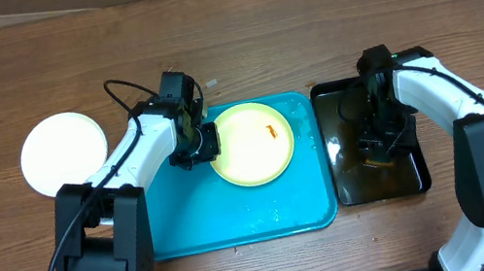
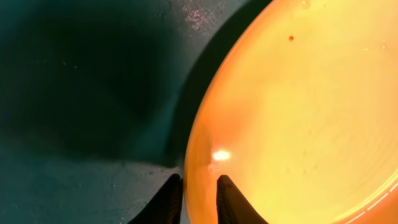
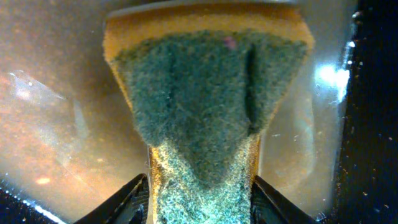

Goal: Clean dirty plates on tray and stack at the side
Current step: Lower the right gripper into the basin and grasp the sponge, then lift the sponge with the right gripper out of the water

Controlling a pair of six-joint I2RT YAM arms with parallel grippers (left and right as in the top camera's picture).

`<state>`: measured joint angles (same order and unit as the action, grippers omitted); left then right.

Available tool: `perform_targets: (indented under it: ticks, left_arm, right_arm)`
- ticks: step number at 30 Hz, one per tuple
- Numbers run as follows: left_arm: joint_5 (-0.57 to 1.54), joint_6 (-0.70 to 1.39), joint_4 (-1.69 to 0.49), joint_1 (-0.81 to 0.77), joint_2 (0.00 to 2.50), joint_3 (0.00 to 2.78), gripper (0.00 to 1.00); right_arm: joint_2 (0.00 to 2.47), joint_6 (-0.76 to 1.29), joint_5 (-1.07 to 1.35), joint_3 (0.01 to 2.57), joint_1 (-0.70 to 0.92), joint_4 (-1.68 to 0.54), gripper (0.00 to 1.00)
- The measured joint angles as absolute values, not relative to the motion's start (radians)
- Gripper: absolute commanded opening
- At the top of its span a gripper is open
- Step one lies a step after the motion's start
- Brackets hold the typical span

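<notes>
Overhead, you'll find your left gripper (image 1: 207, 145) at the left edge of the pale yellow plate (image 1: 249, 149) on the turquoise tray (image 1: 188, 225). Its wrist view shows the jaws pinched on that rim. A white plate (image 1: 63, 153) sits on the table (image 1: 6, 76), left of the tray. Your right gripper (image 1: 375, 138), over the black tray (image 1: 410, 184), squeezes a sponge (image 3: 199, 124).

Brown wood-grain table (image 1: 303, 27) under even light.
</notes>
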<state>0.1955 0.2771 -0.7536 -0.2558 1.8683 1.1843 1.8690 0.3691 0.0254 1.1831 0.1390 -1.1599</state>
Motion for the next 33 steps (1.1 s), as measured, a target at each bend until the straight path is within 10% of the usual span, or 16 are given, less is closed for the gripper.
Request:
perform_targets:
  ticks: [6,7,9,11,14,20,27,33]
  left_arm:
    - [0.196,0.277,-0.754,-0.256,1.868,1.184,0.22]
    - [0.196,0.277,-0.754,-0.256,1.868,1.184,0.22]
    - [0.196,0.277,-0.754,-0.256,1.868,1.184,0.22]
    - [0.196,0.277,-0.754,-0.256,1.868,1.184,0.23]
    - [0.196,0.277,-0.753,-0.256,1.868,1.184,0.24]
    - [0.196,0.277,-0.751,-0.256,1.868,1.184,0.26]
    - [0.195,0.277,-0.751,-0.256,1.868,1.184,0.27]
    - [0.195,0.277,-0.751,-0.256,1.868,1.184,0.27]
  right_arm:
    - [1.869,0.385,0.037,1.156,0.139,-1.127,0.46]
    - [1.869,0.385,0.037,1.147,0.139,-1.119,0.18]
    - [1.869,0.388,0.037,1.129,0.139,-1.111,0.04]
    - [1.869,0.391,0.038,1.124,0.139,-1.122,0.04]
    - [1.869,0.384,0.039,1.126,0.139,-1.148,0.42]
    - [1.869,0.337,0.036,1.181,0.139,-1.192,0.80]
    - [1.869,0.325,-0.051,1.207,0.139,-1.150,0.81]
    - [1.869,0.360,-0.057,1.202,0.139,-1.058,0.45]
